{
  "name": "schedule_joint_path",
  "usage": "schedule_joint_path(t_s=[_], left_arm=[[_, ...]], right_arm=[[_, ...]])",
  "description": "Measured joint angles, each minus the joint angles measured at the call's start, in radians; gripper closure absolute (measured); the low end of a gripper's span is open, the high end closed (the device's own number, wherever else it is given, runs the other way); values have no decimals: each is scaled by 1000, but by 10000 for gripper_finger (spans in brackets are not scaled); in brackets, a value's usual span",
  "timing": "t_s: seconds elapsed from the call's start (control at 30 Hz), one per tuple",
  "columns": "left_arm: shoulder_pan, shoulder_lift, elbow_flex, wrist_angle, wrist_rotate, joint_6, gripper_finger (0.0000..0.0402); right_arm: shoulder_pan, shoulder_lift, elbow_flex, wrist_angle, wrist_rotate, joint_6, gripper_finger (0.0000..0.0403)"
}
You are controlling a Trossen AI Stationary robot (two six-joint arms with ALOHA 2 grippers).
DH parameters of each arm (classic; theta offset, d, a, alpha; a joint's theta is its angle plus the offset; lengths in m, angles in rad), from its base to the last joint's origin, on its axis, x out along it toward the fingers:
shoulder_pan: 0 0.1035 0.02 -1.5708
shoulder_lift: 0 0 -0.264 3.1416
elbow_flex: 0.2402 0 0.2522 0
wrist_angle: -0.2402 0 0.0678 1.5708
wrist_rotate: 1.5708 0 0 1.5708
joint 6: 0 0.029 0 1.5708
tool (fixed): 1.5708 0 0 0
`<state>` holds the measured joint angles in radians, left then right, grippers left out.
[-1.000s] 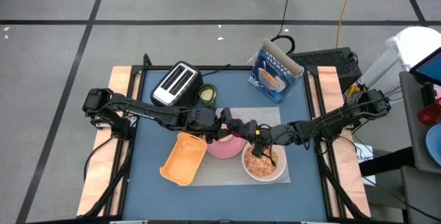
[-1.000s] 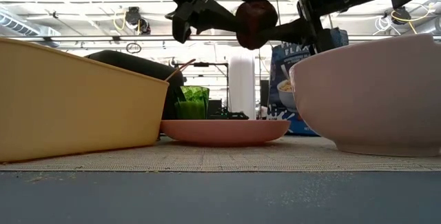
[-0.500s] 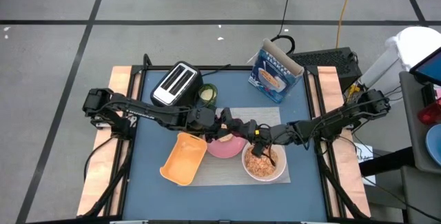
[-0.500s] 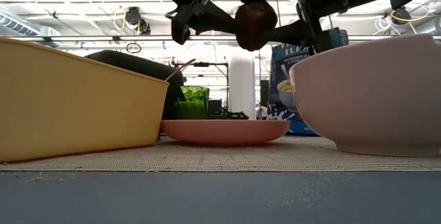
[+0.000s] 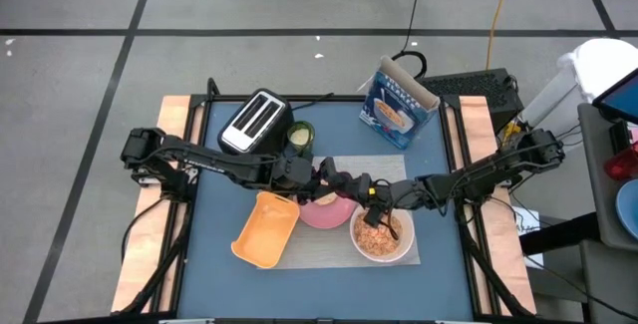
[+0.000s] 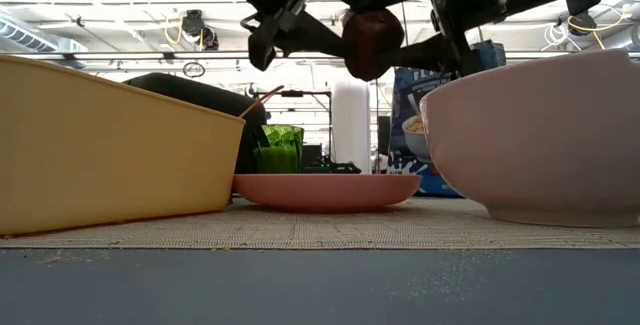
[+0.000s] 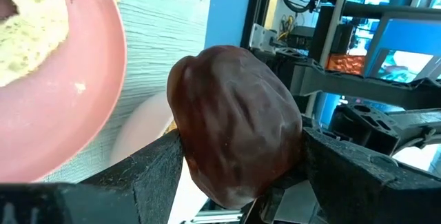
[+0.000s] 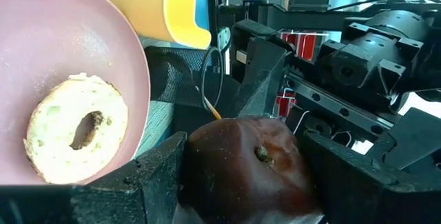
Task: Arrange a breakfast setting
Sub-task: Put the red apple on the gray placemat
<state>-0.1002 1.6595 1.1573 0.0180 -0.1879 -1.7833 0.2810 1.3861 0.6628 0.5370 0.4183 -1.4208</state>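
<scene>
1. I count one dark-red fruit (image 6: 371,39), squeezed between my two claws.
2. One pink plate (image 5: 327,211), below my claws.
3. One bagel (image 8: 76,129) on it.
4. One white bowl (image 5: 383,234) of cereal (image 5: 380,237).
5. One yellow tray (image 5: 266,230).
6. One toaster (image 5: 254,121).
7. One cereal box (image 5: 397,102).

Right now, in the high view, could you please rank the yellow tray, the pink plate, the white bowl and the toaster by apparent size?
1. Yellow tray.
2 and 3. Toaster and white bowl look alike; no ranking.
4. Pink plate, though the arms hide part of it.
</scene>
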Motion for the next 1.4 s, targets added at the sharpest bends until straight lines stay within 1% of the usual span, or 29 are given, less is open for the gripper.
schedule_joint_path(t_s=[0.37,0.53,0.67,0.77,0.9,1.07,1.23,1.4], left_arm=[[2,-2,-1,-3,-2,9,119],[7,-2,-1,-3,-53,9,119],[12,-2,-1,-5,-66,69,119],[11,-2,-2,18,-68,81,119],[12,-2,-5,50,-81,88,119],[12,-2,-5,52,-84,92,119],[13,-3,-5,58,-84,117,119],[15,-4,-3,57,-94,137,119]], right_arm=[[0,-1,0,2,1,-6,139],[-2,-1,2,3,10,-8,141],[-2,-1,2,2,17,-9,141],[-2,-1,2,2,17,-6,140],[0,-3,2,4,51,-3,141],[0,-3,2,3,91,4,140],[2,-3,-3,5,130,56,142],[2,-2,-5,1,200,131,140]])
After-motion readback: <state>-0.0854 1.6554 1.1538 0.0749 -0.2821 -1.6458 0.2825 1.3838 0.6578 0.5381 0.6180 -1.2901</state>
